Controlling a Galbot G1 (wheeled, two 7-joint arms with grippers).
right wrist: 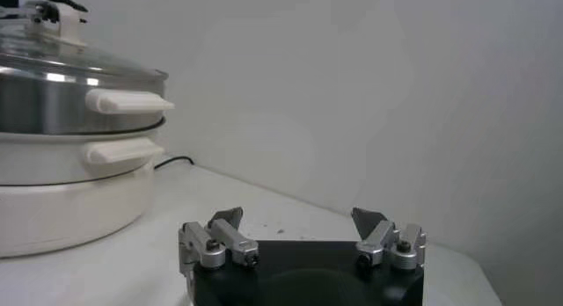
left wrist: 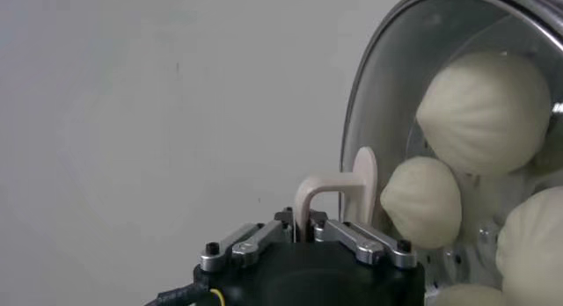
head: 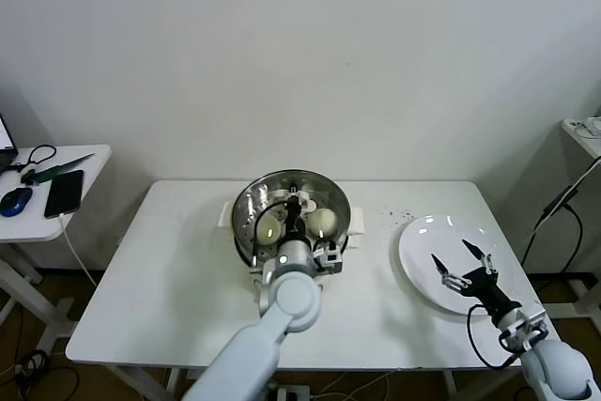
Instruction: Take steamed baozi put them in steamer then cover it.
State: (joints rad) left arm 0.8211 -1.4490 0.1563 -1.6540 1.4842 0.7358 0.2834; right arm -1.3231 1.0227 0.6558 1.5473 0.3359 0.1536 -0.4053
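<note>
The steamer (head: 246,232) stands at the table's middle back on its white cooker base (right wrist: 62,193). The clear glass cover (head: 324,192) lies on top of it. My left gripper (head: 295,206) is over the cover's centre, shut on its white handle (left wrist: 330,193). Cream-white baozi (head: 322,223) show through the glass; three are plain in the left wrist view (left wrist: 484,112). My right gripper (head: 462,258) is open and empty, hovering over the bare white plate (head: 423,241). It also shows open in the right wrist view (right wrist: 297,218), beside the steamer (right wrist: 62,97).
Dark crumbs (head: 394,214) lie between the steamer and the plate. A side table (head: 84,161) at the left holds a phone (head: 64,192) and a mouse (head: 15,200). A cable (head: 554,208) hangs at the right.
</note>
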